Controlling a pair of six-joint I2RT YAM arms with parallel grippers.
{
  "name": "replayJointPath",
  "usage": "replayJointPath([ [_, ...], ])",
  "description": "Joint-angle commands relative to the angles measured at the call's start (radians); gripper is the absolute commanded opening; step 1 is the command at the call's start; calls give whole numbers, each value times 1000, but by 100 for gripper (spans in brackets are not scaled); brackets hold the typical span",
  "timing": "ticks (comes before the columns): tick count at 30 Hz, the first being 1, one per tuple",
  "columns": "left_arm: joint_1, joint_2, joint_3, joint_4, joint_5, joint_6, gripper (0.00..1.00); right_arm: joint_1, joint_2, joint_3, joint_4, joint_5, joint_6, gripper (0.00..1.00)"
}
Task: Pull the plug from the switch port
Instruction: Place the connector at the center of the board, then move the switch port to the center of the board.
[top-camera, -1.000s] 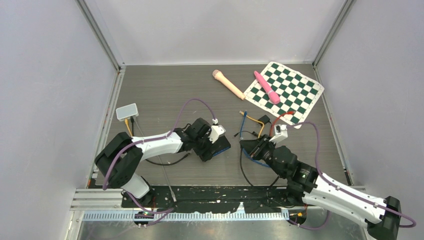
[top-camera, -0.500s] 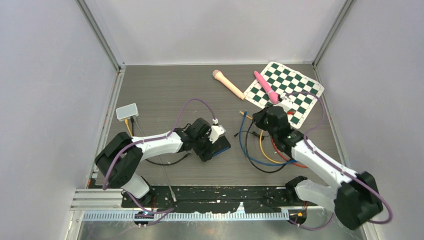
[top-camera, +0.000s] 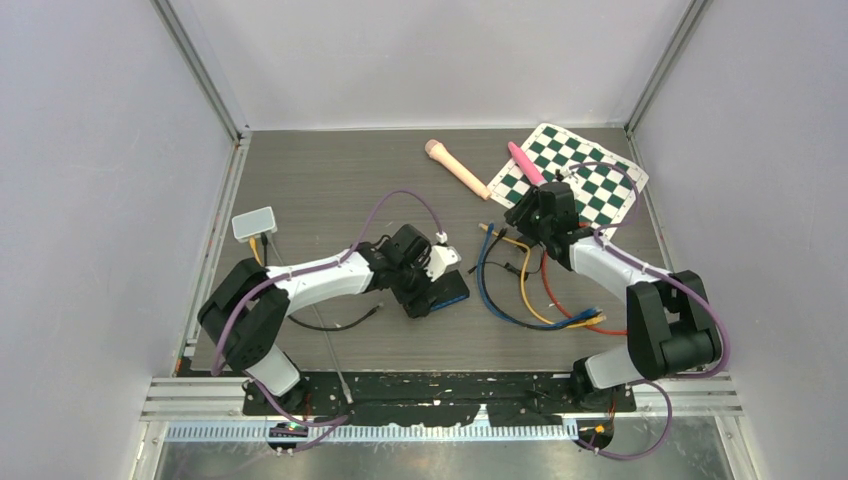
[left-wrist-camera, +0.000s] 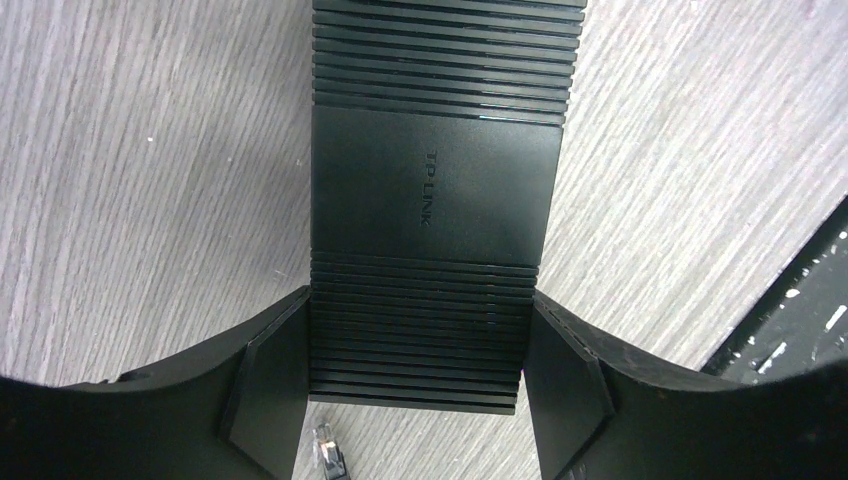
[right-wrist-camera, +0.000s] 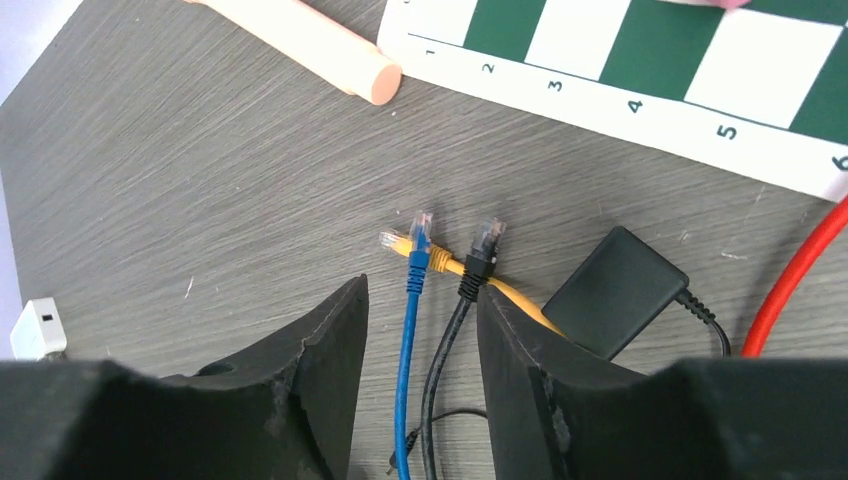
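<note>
The black TP-LINK switch (left-wrist-camera: 435, 190) lies on the table and my left gripper (left-wrist-camera: 415, 370) is shut on its near end; both show in the top view, switch (top-camera: 448, 293) and gripper (top-camera: 425, 290). A loose clear plug (left-wrist-camera: 330, 455) lies just before the switch. My right gripper (right-wrist-camera: 420, 330) is open and low over the table, with a blue cable (right-wrist-camera: 408, 330) and a black cable (right-wrist-camera: 445, 340) lying between its fingers. Their plugs, blue (right-wrist-camera: 421, 224) and black (right-wrist-camera: 489, 236), and a yellow plug (right-wrist-camera: 392, 240), lie free ahead of it. In the top view my right gripper (top-camera: 518, 220) is right of the switch.
Blue, yellow and red cables (top-camera: 530, 300) loop on the table right of the switch. A black adapter (right-wrist-camera: 620, 290) lies by the plugs. A checkerboard (top-camera: 590, 185), a pink stick (top-camera: 528, 165) and a peach stick (top-camera: 457, 168) lie behind. A white box (top-camera: 254, 222) sits at the left.
My right arm swung from beside the switch back toward the checkerboard, and the cable loops now lie spread right of the switch. My left gripper and switch shifted slightly right.
</note>
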Motion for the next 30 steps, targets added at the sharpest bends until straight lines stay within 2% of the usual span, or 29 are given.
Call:
replayJointPath([
  [1, 2, -9, 64, -91, 68, 29, 49, -27, -22, 59, -31, -91, -72, 52],
  [5, -9, 20, 104, -149, 94, 46, 48, -29, -101, 40, -89, -191, -86, 54],
  [10, -33, 92, 191, -254, 77, 83, 46, -30, -248, -42, -138, -224, -79, 55],
  [20, -61, 262, 376, -342, 24, 197, 47, -50, -450, -88, -283, -168, -108, 55],
  [30, -108, 357, 488, -319, 13, 313, 51, -91, -626, -107, -357, -23, -105, 68],
])
